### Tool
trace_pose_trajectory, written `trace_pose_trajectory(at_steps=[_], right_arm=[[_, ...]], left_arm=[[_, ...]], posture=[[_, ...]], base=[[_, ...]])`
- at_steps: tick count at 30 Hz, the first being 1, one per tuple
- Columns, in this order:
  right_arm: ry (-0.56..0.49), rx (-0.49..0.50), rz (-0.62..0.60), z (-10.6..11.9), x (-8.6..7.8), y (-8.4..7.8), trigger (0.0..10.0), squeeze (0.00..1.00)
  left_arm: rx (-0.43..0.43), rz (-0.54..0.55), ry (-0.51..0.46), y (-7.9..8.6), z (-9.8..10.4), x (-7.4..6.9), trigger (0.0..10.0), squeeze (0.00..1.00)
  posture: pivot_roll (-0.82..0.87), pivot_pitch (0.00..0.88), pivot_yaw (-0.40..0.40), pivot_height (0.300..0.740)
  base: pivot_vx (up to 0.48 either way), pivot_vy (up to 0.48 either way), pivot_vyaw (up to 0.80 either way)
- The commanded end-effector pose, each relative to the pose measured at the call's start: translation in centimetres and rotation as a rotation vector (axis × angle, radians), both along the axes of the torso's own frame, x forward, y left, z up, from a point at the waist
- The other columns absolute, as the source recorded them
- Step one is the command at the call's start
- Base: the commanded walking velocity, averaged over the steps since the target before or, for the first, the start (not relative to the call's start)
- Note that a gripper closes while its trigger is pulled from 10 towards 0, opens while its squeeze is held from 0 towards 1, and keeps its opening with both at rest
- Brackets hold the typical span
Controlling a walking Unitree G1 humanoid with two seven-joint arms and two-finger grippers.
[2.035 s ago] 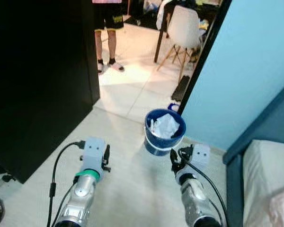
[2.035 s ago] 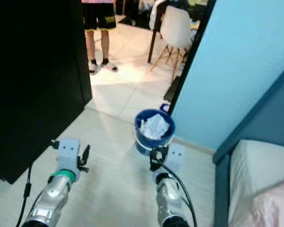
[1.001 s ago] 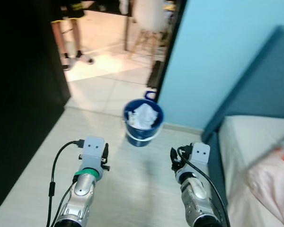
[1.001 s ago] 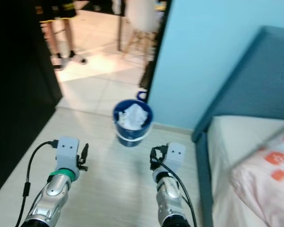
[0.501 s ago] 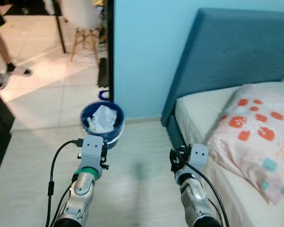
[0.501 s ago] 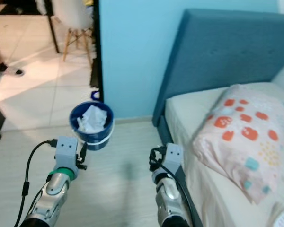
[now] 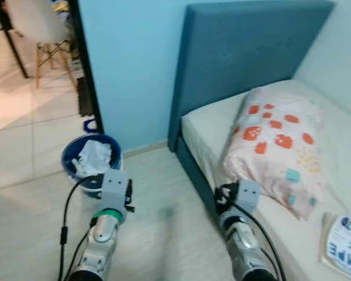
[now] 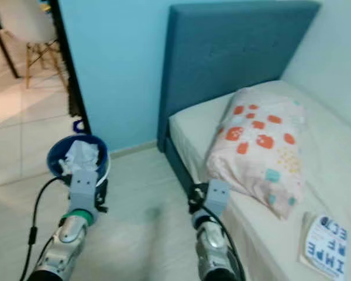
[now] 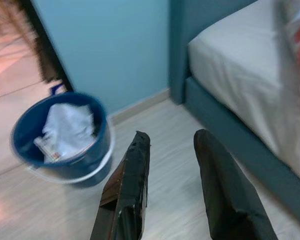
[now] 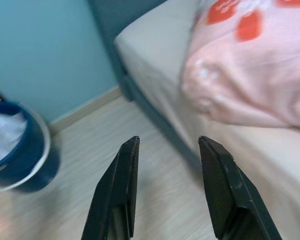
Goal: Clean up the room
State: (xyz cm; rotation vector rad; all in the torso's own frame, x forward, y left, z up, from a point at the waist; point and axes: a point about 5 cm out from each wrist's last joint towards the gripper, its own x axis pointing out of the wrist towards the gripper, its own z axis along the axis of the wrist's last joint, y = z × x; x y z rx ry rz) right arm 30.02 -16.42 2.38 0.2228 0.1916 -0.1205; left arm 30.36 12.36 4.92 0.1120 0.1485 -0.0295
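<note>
Magazine (image 7: 346,242): on bed (image 7: 333,152), 4 o'clock, near pillow (image 7: 275,143). Judged light, floppy, slick; pinch at one edge. Left tool (image 9: 172,165), right tool (image 10: 167,170): spread, empty. Blue bin (image 7: 90,161), 9 o'clock, holds paper.

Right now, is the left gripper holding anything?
No, in the left wrist view the left gripper is open with only bare floor between its fingers.

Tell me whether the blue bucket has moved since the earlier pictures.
No. The blue bucket still sits on the floor beside the dark door frame at the blue wall; only the camera has turned right, toward the bed.
</note>
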Motion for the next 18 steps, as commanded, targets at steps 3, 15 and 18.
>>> trace_pose_trajectory(at_steps=[3,15,18], right_arm=[[0.053,-0.018,0.006,-0.96,-0.64,0.57,10.0,0.00],[0.070,-0.023,0.011,-1.22,-0.81,0.50,10.0,0.00],[0.077,-0.027,0.011,-1.29,-0.83,0.47,10.0,0.00]], left_arm=[[0.029,0.039,0.059,0.99,-1.31,-0.71,10.0,0.00],[0.047,0.026,0.065,0.75,-1.48,-0.85,10.0,0.00],[0.034,0.024,0.074,0.68,-1.58,-0.86,10.0,0.00]], posture=[[-0.01,0.000,0.010,0.740],[-0.01,0.000,0.007,0.740],[-0.01,0.000,0.007,0.740]], base=[[0.000,0.000,-0.80],[0.000,0.000,-0.80],[0.000,0.000,-0.80]])
